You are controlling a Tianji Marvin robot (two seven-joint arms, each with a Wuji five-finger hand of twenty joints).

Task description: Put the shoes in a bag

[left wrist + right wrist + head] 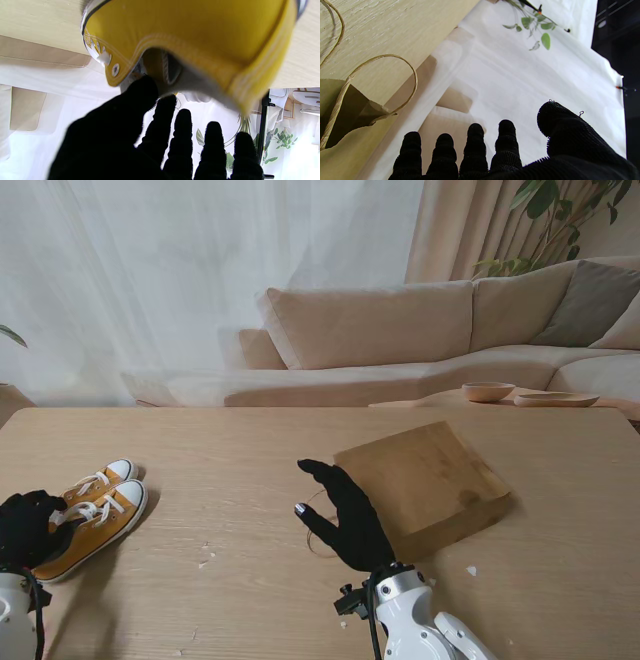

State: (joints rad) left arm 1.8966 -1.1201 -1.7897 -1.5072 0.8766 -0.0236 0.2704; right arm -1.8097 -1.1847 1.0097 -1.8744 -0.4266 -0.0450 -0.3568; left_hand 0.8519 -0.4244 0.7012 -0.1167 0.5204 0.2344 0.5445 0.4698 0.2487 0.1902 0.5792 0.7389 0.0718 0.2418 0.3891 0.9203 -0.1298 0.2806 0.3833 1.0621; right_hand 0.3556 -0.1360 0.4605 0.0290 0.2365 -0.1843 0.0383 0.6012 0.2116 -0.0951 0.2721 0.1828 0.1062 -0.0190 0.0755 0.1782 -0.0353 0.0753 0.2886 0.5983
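Shoes first: nothing is bagged yet, both mustard-yellow canvas sneakers with white laces [92,515] sit side by side at the table's left edge, outside the bag. At their heels is the black-gloved left hand [28,525]; the wrist view shows its thumb tip touching a shoe's collar, fingers spread, so no real grip is visible. Well apart to the right, the black-gloved right hand [345,515] is raised and spread, holding nothing, just beside the twine handles [370,75] of the flattened brown paper bag [430,480]. Opening, loading, everything remains.
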